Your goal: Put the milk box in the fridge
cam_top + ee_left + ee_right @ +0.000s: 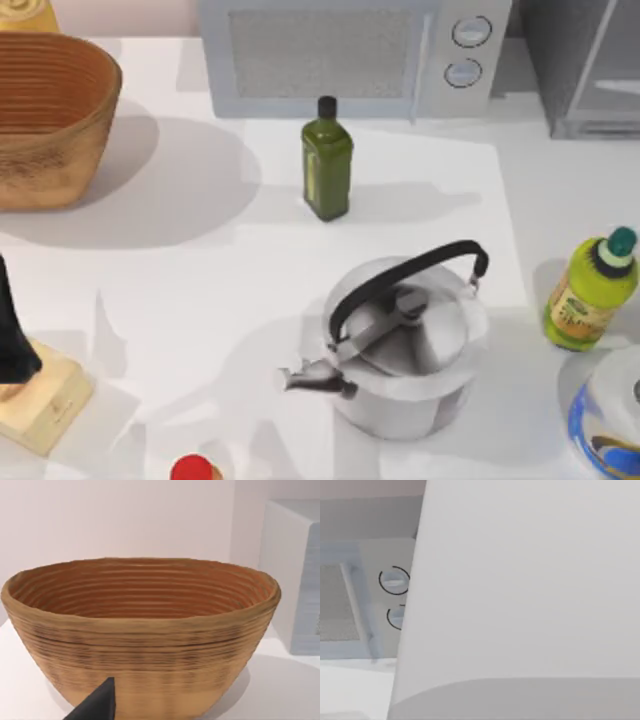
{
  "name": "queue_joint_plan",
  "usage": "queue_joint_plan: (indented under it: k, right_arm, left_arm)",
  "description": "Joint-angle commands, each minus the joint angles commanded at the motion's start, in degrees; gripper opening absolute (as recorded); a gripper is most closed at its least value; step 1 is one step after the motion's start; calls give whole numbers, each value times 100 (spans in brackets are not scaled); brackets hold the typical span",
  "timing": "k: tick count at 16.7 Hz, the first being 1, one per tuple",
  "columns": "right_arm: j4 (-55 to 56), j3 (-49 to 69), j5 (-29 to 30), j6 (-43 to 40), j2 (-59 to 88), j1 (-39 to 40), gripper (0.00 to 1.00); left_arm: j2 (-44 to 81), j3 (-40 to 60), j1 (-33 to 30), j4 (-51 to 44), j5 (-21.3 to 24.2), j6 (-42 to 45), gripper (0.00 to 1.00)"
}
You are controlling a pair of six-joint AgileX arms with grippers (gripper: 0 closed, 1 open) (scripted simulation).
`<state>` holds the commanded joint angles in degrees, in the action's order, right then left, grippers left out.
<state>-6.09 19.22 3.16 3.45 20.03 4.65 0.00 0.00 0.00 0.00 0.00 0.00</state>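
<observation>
Standing at the 4 o'clock edge of the table [200, 300], the milk box [612, 415] was cut off by the frame, showing a white top over a blue side. The fridge [575, 70] sat in the 1 o'clock corner, just beside the microwave [340, 55] at 12 o'clock. Between box and fridge stood a yellow-green bottle [590, 295] at 3 o'clock. Beyond that bottle the strip of table up to the fridge's front edge lay bare.

A kettle [405, 345] filled the ground from the centre towards 6 o'clock, its spout pointing to 8 o'clock. A dark green bottle [326, 165] stood upright just in front of the microwave. Bare table stretched from the centre out towards 9 o'clock. A basket [50, 120] held the 10 o'clock corner, and a red cap [193, 468] poked in at the 7 o'clock edge.

The left arm [10, 330] hung at the 8 o'clock edge above a wooden block [40, 400]. From its wrist the left gripper [95, 707] showed as one dark tip before the basket wall; how far it stood open could not be told. The right wrist view faced a close white surface, with the microwave's knobs [394, 581] beyond its edge.
</observation>
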Motion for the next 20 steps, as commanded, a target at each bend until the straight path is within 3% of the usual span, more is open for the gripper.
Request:
queue_joint_plan:
  k: [7,15,20]
  right_arm:
    - [596,-1887,-309,-337,-1966,-455,0]
    - [732,-1812,-343,-325,-1798,-475,0]
    - [1730,-1000,-582,-294,-289,-692,0]
  left_arm:
    - [0,0,0,0,0,0,100]
    - [0,0,0,0,0,0,100]
    - [0,0,0,0,0,0,100]
